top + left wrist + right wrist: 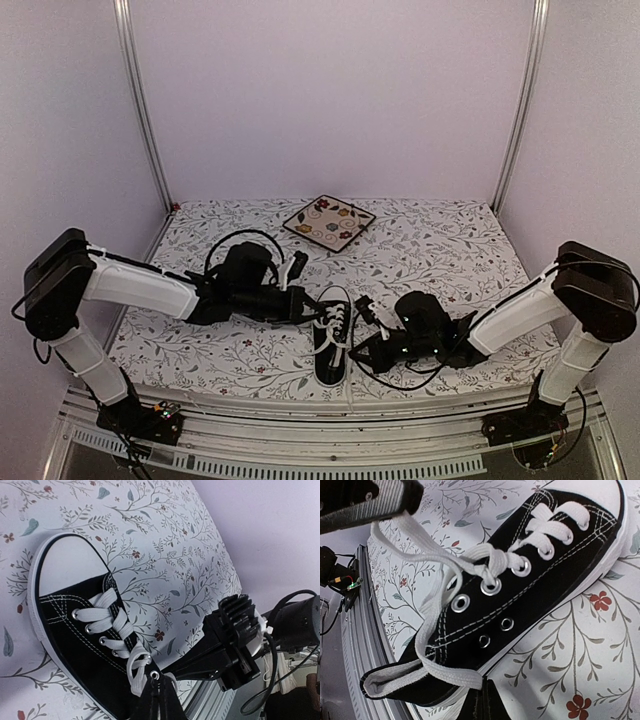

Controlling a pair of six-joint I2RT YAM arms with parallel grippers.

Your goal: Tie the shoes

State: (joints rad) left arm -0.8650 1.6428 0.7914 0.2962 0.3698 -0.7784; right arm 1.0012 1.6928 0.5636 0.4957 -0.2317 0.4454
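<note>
Left gripper [156, 695] and right gripper [482, 697], flanking the black canvas sneaker [333, 350], are each clamping shut on its white lace [557, 514]. They are holding it slack, seemingly for knotting.

No writing, brand mark, label or number can be read in any view. The small black canvas low-top sneaker [545, 597] shows only white stitching and metal eyelets on its side, and its white laces [555, 527] are plain. The square floral-patterned plate [328, 221] and the cloth-covered surface [450, 255] carry flower and leaf patterns, not letters.
</note>
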